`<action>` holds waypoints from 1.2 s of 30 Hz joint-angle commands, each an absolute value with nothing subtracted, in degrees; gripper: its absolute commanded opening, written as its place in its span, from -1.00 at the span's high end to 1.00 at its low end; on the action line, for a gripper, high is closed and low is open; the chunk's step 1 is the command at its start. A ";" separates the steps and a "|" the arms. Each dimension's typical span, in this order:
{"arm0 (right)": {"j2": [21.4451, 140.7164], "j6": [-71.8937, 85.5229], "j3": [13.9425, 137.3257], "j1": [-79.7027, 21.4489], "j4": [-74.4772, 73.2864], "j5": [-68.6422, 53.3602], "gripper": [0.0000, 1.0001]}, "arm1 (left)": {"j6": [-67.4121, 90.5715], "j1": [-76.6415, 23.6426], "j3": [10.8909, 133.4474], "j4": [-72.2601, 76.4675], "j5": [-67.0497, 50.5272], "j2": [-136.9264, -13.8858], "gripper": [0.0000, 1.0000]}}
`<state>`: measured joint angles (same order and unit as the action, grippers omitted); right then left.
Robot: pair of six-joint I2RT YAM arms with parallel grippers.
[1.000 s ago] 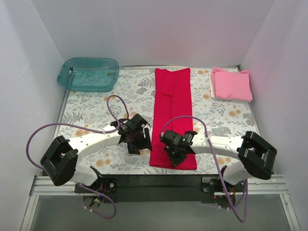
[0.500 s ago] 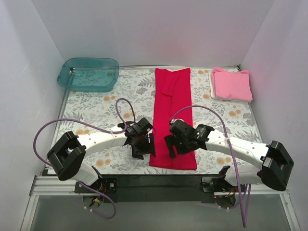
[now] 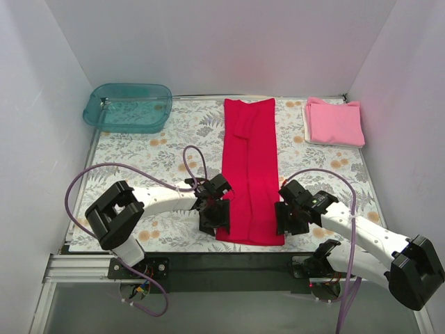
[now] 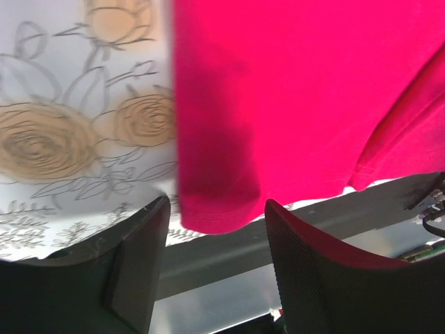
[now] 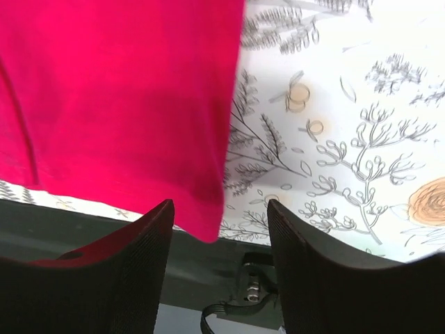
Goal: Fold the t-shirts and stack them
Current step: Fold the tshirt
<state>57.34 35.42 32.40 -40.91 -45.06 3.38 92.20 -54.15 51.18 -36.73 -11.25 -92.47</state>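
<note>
The crimson red t-shirt [image 3: 250, 167] lies folded into a long narrow strip down the middle of the table, its near end at the front edge. My left gripper [image 3: 215, 219] is open over its near left corner [image 4: 215, 209]. My right gripper [image 3: 290, 219] is open over its near right corner [image 5: 208, 216]. Each corner lies between the fingers with nothing gripped. The pink t-shirt [image 3: 335, 122] lies folded at the back right.
A teal plastic tub [image 3: 128, 106] stands at the back left corner. The table has a floral cloth [image 3: 139, 160]. The black front edge of the table [image 3: 229, 257] runs just below both grippers. White walls close in the sides and back.
Both grippers have moved towards the near end of the red shirt. The left one shifted right to its near left corner, and the right one swung out to its near right corner.
</note>
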 commanded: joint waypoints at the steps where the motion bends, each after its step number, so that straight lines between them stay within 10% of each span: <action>1: 56.42 36.91 29.80 -40.25 -44.74 0.80 -0.03 | 91.23 -55.19 52.65 -35.68 -11.69 -94.65 -0.04; 14: 58.80 36.04 25.14 -40.08 -41.22 -3.95 0.32 | 90.44 -57.04 53.52 -38.05 -12.22 -97.65 0.34; 19: 58.98 33.67 26.98 -39.99 -42.79 -5.27 0.97 | 89.21 -57.04 55.54 -42.35 -12.04 -96.68 0.72; 36: 63.01 28.66 38.13 -39.90 -51.41 -5.81 0.97 | 89.56 -57.22 59.49 -44.20 -17.84 -96.58 1.00</action>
<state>61.71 31.14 32.14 -40.12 -49.15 -7.75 90.19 -57.23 54.98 -42.70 -16.82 -95.77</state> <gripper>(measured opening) 0.021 0.082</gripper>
